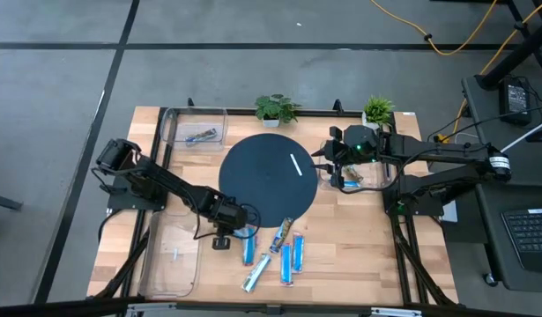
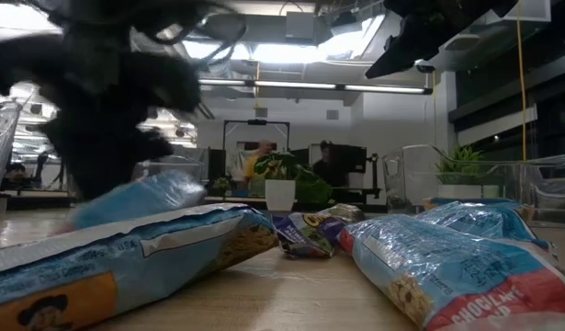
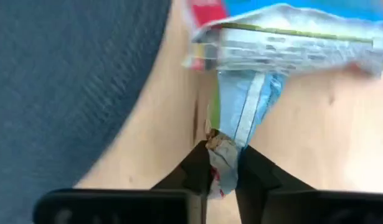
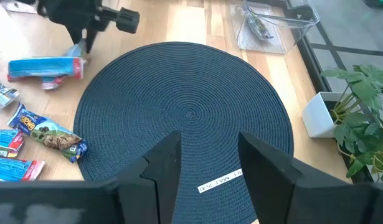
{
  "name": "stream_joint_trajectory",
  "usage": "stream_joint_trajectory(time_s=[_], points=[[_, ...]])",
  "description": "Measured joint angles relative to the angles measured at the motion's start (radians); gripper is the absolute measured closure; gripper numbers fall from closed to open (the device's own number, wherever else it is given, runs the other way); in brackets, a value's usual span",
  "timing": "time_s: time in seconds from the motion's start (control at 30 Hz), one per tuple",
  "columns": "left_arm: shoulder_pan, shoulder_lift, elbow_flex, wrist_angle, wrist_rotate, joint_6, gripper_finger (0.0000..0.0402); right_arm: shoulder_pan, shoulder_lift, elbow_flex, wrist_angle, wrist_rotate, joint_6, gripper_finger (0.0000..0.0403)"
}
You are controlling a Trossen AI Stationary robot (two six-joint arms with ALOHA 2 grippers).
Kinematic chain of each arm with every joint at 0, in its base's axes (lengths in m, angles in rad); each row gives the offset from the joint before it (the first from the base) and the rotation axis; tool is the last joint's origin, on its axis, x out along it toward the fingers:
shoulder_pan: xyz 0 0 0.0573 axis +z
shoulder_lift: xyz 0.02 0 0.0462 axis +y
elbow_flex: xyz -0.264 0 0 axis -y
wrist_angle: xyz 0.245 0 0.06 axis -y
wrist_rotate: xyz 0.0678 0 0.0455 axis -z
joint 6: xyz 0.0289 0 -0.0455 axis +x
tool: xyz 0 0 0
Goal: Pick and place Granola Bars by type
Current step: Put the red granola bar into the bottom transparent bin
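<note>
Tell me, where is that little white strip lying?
In the high view, the white strip lies on the round dark mat, toward its right edge, near the waiting right gripper.

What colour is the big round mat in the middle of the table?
Dark navy blue, woven in concentric rings: the round mat shows best in the right wrist view.

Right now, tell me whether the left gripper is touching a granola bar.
Touching. The left wrist view shows the left gripper pinching the crimped end of a blue granola bar between its fingers.

granola bar wrapper (image 2: pixel 466 267): "CHOCOLATE" partly readable | other print illegible
</note>
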Motion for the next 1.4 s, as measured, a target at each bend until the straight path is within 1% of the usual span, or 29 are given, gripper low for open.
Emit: stream_joint_trajectory(time_s=[0.07, 0.13, 0.27, 0.4, 0.7, 0.83, 1.0, 1.17, 1.27, 1.4], points=[[0.003, -0.011, 0.032, -0.040, -0.015, 0.021, 0.0372, 0.000, 0.000, 0.000, 0.000, 0.000, 0.000, 0.0240], [0.005, -0.023, 0.066, -0.118, -0.026, 0.041, 0.0373, 0.000, 0.000, 0.000, 0.002, 0.000, 0.000, 0.0240], [0.008, -0.057, 0.135, -0.220, -0.095, 0.050, 0.0366, 0.000, 0.000, 0.000, 0.003, 0.000, 0.000, 0.0240], [0.013, -0.091, 0.156, -0.256, -0.167, 0.057, 0.0373, 0.000, 0.000, 0.000, 0.002, 0.000, 0.000, 0.0240], [0.045, -0.158, 0.171, -0.275, -0.217, 0.019, 0.0369, 0.000, 0.000, 0.000, 0.001, 0.000, 0.000, 0.0240], [0.048, -0.205, 0.237, -0.302, -0.280, 0.050, 0.0377, 0.000, 0.000, 0.000, 0.001, 0.000, 0.000, 0.0240], [0.052, -0.285, 0.364, -0.348, -0.369, 0.091, 0.0374, 0.000, 0.000, 0.000, 0.000, 0.000, -0.001, 0.0240], [0.082, -0.351, 0.430, -0.353, -0.327, 0.102, 0.0376, 0.000, 0.000, 0.000, 0.000, 0.000, -0.001, 0.0240], [0.096, -0.376, 0.443, -0.352, -0.283, 0.101, 0.0376, 0.000, 0.000, 0.000, 0.001, 0.000, -0.001, 0.0240], [0.101, -0.398, 0.459, -0.352, -0.263, 0.086, 0.0375, 0.000, 0.000, 0.000, 0.001, 0.000, -0.001, 0.0240]])
